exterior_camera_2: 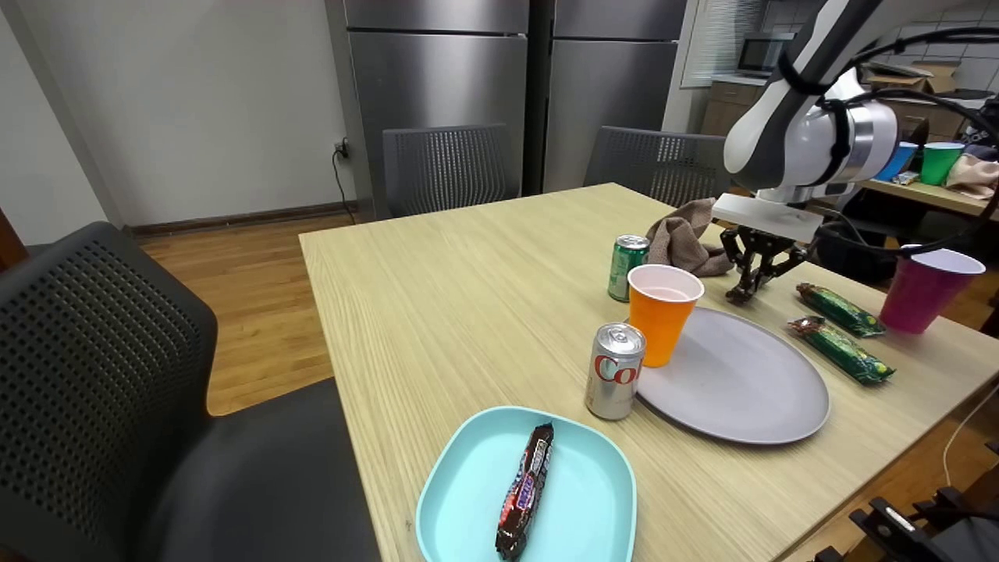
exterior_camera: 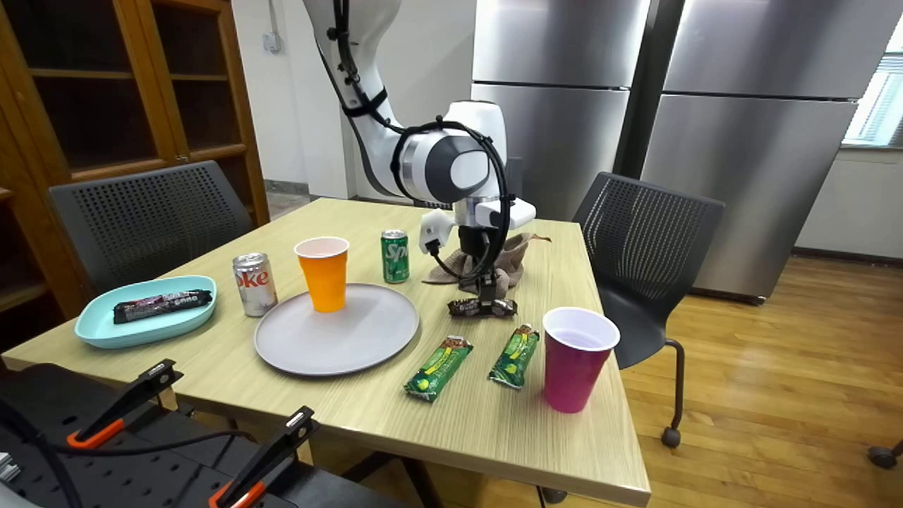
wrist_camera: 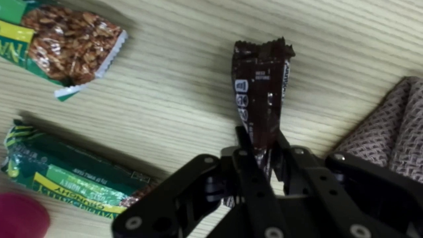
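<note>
A dark brown wrapped bar [wrist_camera: 259, 82] lies between the fingertips of my gripper [wrist_camera: 261, 140] in the wrist view. Both fingers press against the sides of its wrapper, so the jaws are shut on it. Its crimped end sticks out beyond the fingers, while the middle is partly hidden by them. In an exterior view the bar [exterior_camera: 462, 307] rests at table level with my gripper [exterior_camera: 487, 298] pointing straight down onto it. A brown cloth [wrist_camera: 380, 132] lies close beside the gripper. On its opposite side are two green granola bars [wrist_camera: 72, 49].
A magenta cup [exterior_camera: 575, 367] stands near the table corner. The grey plate [exterior_camera: 338, 353] carries an orange cup [exterior_camera: 326, 279]. Around it are a green can [exterior_camera: 395, 257], a silver can [exterior_camera: 255, 286] and a turquoise dish [exterior_camera_2: 581, 484] holding another dark bar [exterior_camera_2: 524, 492]. Chairs flank the table.
</note>
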Robot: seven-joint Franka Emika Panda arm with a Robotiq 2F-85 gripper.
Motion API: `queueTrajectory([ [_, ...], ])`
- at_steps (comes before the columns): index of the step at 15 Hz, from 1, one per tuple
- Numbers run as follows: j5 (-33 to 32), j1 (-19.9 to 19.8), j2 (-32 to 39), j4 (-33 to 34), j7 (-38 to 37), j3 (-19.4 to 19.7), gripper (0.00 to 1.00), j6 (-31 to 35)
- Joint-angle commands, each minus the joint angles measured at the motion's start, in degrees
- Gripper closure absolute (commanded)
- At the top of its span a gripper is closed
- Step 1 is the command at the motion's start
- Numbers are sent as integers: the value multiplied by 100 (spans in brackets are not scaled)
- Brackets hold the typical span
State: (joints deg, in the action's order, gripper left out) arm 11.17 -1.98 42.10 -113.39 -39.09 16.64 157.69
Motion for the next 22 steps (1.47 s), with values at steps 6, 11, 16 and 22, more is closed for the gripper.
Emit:
queueTrajectory([
  [6,79,16,-167,57,-76,-8,97,-52],
  [11,142,51,-980,-290,-72,-27,97,-124],
  [16,1,173,-1877,-614,-120,-21,97,-278],
  [22,25,293,-2872,-1255,-89,-300,97,-207],
])
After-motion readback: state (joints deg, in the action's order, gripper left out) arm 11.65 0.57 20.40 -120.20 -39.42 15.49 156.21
